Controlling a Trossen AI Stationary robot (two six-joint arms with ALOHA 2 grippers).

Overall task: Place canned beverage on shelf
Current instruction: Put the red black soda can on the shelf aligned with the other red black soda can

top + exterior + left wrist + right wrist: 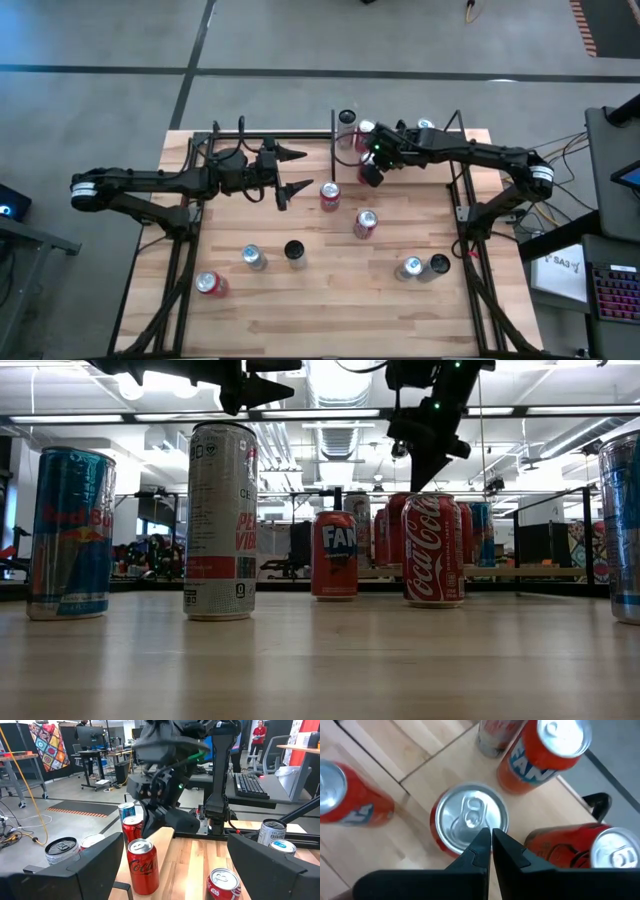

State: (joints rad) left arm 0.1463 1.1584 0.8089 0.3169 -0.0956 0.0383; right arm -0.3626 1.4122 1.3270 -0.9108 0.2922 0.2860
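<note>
Hovering clenched and empty above a red can [468,822] on the shelf [440,150] at twelve o'clock, the right hand [490,842]; left hand [290,172] released at ten o'clock over the table [330,300].

Bright, even overhead office lighting, glare off ceiling strips [330,410], soft blur on near cans [68,532].

Two black, multi-jointed arms, each banded by a pale grey-white ring near its outer joint and trailed by loose black cabling. The left gripper [290,172] ends in two tapering, pointed black fingers [297,155]; the right gripper [490,837] carries matte black wedge-shaped fingers [479,845], bevelled to narrow tips. A small green indicator light glows on the right arm's wrist housing, a blocky black casing with exposed wiring.
</note>
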